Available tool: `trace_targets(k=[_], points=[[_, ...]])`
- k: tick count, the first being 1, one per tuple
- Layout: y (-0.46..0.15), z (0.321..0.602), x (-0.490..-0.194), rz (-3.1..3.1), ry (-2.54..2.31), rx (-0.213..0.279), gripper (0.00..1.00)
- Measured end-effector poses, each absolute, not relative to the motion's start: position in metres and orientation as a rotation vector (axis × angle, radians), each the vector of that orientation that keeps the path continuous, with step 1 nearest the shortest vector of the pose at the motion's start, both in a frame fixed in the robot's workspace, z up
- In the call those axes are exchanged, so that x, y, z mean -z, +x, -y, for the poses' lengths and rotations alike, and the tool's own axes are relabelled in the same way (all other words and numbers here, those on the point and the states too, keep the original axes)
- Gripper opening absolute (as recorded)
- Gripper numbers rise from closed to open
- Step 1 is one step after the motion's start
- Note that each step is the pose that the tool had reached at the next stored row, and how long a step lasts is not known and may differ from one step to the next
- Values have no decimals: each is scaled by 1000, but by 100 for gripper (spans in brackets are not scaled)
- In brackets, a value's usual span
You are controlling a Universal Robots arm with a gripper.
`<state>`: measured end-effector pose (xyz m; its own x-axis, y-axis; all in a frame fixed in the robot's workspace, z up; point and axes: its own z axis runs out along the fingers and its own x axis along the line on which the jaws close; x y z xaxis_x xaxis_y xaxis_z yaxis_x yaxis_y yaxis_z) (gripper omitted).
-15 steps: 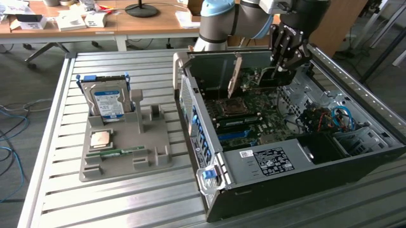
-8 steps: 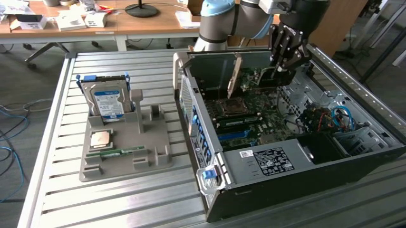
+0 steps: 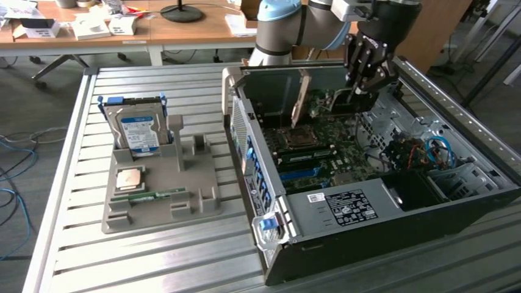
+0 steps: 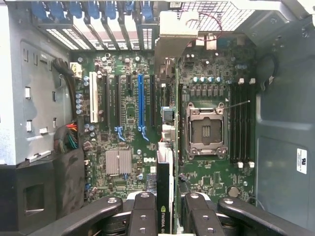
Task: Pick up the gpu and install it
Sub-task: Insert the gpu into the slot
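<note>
Here, the one end effector (image 4: 167,201) grips the single thin, flat, dark green gpu (image 4: 165,167) edge-on above the green motherboard (image 4: 128,113), at the far end of the one open grey metal case (image 3: 391,238).

Wrist view gives us the gpu (image 4: 164,169) edge-on, so its face is lost to us. We can't tell if its connector edge is down in a slot or just above one. The hand (image 4: 170,209) gets chopped off by the frame edge, with just the fingers (image 4: 142,211) poking in on either side of the card. In the exterior view the arm (image 3: 285,27) runs out past the top, and the print on the case sticker (image 3: 350,207) is way too small to read.
</note>
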<state>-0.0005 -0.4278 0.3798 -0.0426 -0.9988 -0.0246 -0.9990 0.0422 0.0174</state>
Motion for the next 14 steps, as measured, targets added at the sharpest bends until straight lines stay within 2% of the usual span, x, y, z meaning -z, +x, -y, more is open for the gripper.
trace_targets(k=[14], points=[[0, 428, -374, -2264, -2170, -46, 27]])
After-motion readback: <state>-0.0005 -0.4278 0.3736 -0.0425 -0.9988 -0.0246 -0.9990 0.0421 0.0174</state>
